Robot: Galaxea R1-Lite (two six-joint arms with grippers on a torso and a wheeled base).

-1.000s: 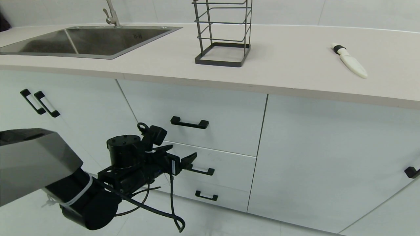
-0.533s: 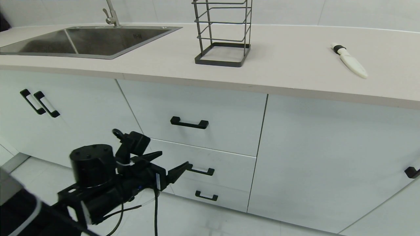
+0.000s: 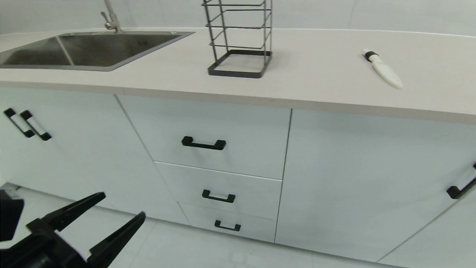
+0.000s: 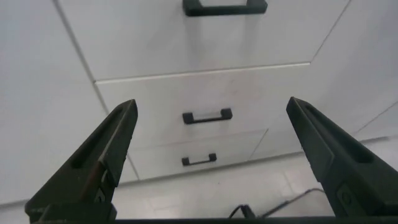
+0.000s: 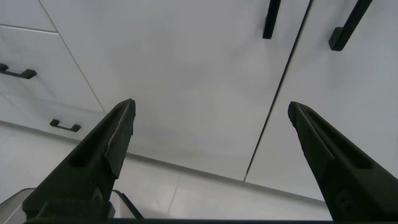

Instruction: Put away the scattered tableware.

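Left gripper (image 3: 122, 204) is rising back from drawer handle (image 3: 218, 196), spread, empty | right gripper (image 5: 211, 104) hanging spread | knife (image 3: 383, 69) is lying on counter (image 3: 316, 85), well apart from rack (image 3: 235, 73) | risk: rising arm clipping counter lip

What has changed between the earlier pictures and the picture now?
The left gripper drew back from the middle drawer handle, up toward the robot's left, open and empty throughout. The head view also shifted slightly. The knife, the rack and the shut drawers stayed in place.
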